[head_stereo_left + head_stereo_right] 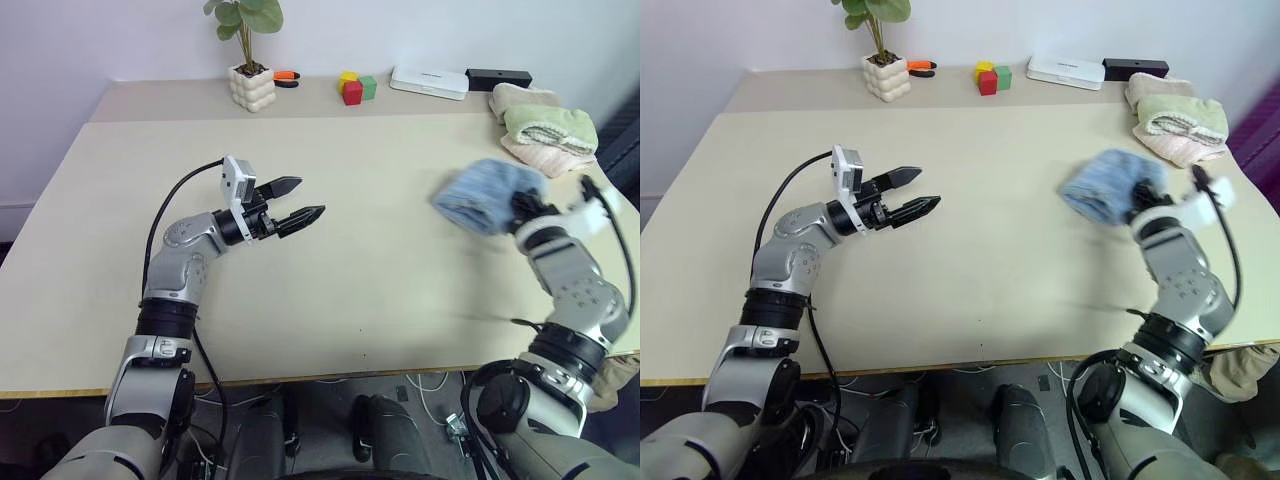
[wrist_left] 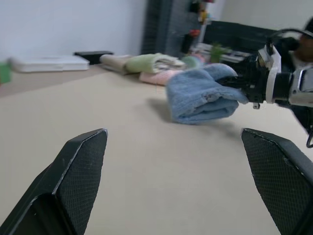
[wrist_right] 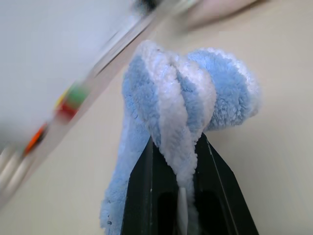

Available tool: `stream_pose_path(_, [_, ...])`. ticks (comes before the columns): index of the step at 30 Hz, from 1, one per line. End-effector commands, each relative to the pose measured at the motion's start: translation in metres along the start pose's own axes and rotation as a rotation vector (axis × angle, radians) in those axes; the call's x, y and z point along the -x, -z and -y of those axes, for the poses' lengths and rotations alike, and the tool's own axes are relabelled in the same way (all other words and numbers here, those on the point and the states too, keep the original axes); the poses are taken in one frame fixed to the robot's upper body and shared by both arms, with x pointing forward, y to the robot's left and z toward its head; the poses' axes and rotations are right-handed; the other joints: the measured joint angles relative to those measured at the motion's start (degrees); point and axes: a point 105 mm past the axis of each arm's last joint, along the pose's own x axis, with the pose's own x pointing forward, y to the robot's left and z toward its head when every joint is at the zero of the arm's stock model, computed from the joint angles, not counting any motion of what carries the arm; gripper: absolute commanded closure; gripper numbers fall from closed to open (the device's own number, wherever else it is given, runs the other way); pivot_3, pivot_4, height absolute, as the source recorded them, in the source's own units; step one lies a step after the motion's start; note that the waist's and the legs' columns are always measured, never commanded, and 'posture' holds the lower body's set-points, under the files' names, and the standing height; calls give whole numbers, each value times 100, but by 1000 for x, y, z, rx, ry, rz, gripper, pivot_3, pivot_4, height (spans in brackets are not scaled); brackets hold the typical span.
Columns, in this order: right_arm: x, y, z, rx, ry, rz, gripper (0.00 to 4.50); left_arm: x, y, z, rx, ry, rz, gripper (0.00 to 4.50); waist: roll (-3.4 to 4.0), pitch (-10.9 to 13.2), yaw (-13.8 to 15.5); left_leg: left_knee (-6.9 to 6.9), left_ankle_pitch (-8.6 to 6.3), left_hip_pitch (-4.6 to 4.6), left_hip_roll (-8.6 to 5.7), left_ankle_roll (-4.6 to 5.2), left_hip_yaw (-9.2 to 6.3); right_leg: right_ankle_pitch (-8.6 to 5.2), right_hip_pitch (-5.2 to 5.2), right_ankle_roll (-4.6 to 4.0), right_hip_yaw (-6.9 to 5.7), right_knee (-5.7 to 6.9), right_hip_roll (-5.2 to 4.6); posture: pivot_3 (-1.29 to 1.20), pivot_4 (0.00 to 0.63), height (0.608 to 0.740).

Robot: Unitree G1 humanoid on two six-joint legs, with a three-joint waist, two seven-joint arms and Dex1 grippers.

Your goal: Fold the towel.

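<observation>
Towel pinched at the table's right side

The right gripper (image 3: 178,161) is clamped on the bunched blue towel (image 1: 487,195), held above the table (image 1: 360,270) near its right edge; the left gripper (image 1: 295,203) hovers mid-table, fingers apart, empty.

Towel (image 3: 186,93): lower end cut off by frame edge, part hidden between right gripper (image 3: 180,161) fingers; background objects smeared, unidentifiable.

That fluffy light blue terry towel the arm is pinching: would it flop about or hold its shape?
Probably floppy: the light blue terry towel bunches and droops around the right gripper. It seems light, held up by one pinch. The looped pile likely grips rather than slips.
</observation>
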Motion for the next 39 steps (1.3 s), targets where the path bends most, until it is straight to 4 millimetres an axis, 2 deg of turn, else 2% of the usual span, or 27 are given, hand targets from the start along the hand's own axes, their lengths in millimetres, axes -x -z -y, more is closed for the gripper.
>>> stream_pose_path(1, [11, -24, 16, -83, 73, 143, 4442, -4, -15, 5, -78, 98, 29, 0, 2, -1, -12, 0, 0, 1, 0, 0, 1, 0, 0, 0, 1, 0, 0, 0, 150, 740])
stream_pose_path(4, [17, -17, 43, -138, 208, 184, 4442, 4, -17, 9, -117, 159, 21, 0, 12, -4, -23, 0, 0, 2, 2, 1, 0, 0, 0, 0, 3, 1, 1, 0, 150, 740])
stream_pose_path(6, [19, -14, 54, -154, 265, 207, 4442, 7, -15, 11, -122, 183, 8, 0, 19, -3, -20, -1, 0, 4, 4, 0, 0, 0, 0, -1, 4, 1, 5, 0, 150, 740])
stream_pose_path(9, [16, 1, 48, -113, 276, 165, 4442, 15, -7, 13, -124, 173, -22, 0, 34, -4, -19, -1, 0, 4, 2, 1, 1, 0, 0, 0, 11, 1, 3, 0, 150, 740])
stream_pose_path(11, [16, 0, 47, -74, 287, 174, 4442, 17, -5, 15, -124, 167, -20, 0, 35, -5, -15, 0, 0, 4, 3, 1, 0, 0, 1, 0, 12, 1, 2, 0, 150, 740])
stream_pose_path(14, [11, 11, 44, 5, 287, 110, 4442, 17, -3, 17, -118, 147, -4, 0, 35, -5, -9, 0, 0, 4, 3, 1, -1, 0, 1, 0, 12, 2, 2, 0, 150, 740])
stream_pose_path(16, [12, 4, 40, 34, 272, 136, 4442, 17, 0, 18, -113, 136, 4, 0, 36, -5, -6, 0, 0, 4, 4, 1, -1, 0, 1, 0, 12, 2, 2, 0, 150, 740])
stream_pose_path(17, [12, -2, 40, 48, 276, 161, 3760, 16, 1, 19, -111, 131, 8, 0, 36, -5, -6, 0, 0, 5, 4, 1, -1, 0, 1, 0, 13, 2, 2, 0, 150, 740])
stream_pose_path(18, [13, -7, 41, 64, 281, 174, 3467, 15, 1, 20, -111, 128, 10, 0, 36, -5, -4, 0, 0, 5, 3, 1, -1, 0, 1, 0, 12, 1, 2, 0, 150, 740])
stream_pose_path(20, [14, -16, 44, 108, 299, 200, 2531, 14, 2, 21, -112, 117, 17, 0, 36, -5, -2, 0, 0, 5, 3, 2, -1, 0, 1, 0, 13, 1, 2, 0, 150, 740])
stream_pose_path(24, [15, -31, 50, 175, 342, 239, 309, 11, 3, 22, -111, 101, 32, 0, 36, -5, -5, 0, -1, 5, 2, 2, -1, 0, 1, 0, 12, 1, 2, 0, 150, 740])
stream_pose_path(25, [16, -37, 52, 209, 361, 255, 44, 10, 4, 22, -108, 97, 33, 0, 36, -5, -5, 0, -1, 5, 2, 2, -1, 0, 1, 0, 12, 1, 2, 0, 150, 740])
stream_pose_path(28, [19, -48, 57, 334, 421, 267, 44, 12, 9, 22, -84, 79, 36, 0, 38, -6, -4, 0, -1, 5, 2, 3, -1, 0, 1, 0, 13, 1, 2, 0, 150, 740])
stream_pose_path(31, [19, -60, 55, 386, 436, 303, 44, 11, 11, 23, -77, 67, 40, 0, 38, -6, -5, 0, 0, 5, 2, 2, -1, 0, 1, 0, 13, 1, 2, 0, 150, 740])
stream_pose_path(33, [18, -71, 44, 460, 416, 347, 44, 13, 11, 22, -83, 55, 46, 0, 39, -7, -8, 0, -1, 5, 2, 2, -1, 0, 1, 0, 13, 1, 2, 0, 150, 740])
stream_pose_path(35, [14, -79, 23, 512, 336, 390, 44, 14, 10, 21, -95, 42, 46, 0, 43, -8, -11, 0, 0, 6, 2, 2, 0, 0, 1, 0, 14, 1, 2, 0, 150, 740])
stream_pose_path(36, [8, -76, 5, 506, 234, 385, 44, 16, 9, 19, -98, 37, 47, 0, 43, -8, -11, 0, 0, 6, 2, 2, 1, 0, 1, 0, 15, 1, 2, 0, 150, 740])
stream_pose_path(38, [0, -62, -45, 575, -49, 362, 44, 21, 9, 15, -105, 22, 39, 0, 45, -8, -39, 1, -1, 8, 2, 4, 1, 0, 0, 0, 16, 2, 3, 0, 150, 740])
stream_pose_path(39, [0, -47, -69, 647, -205, 321, 44, 23, 10, 13, -105, 11, 32, 0, 46, -8, -53, 0, -4, 11, 3, 9, 3, 0, 1, 0, 17, 1, 5, 0, 150, 740])
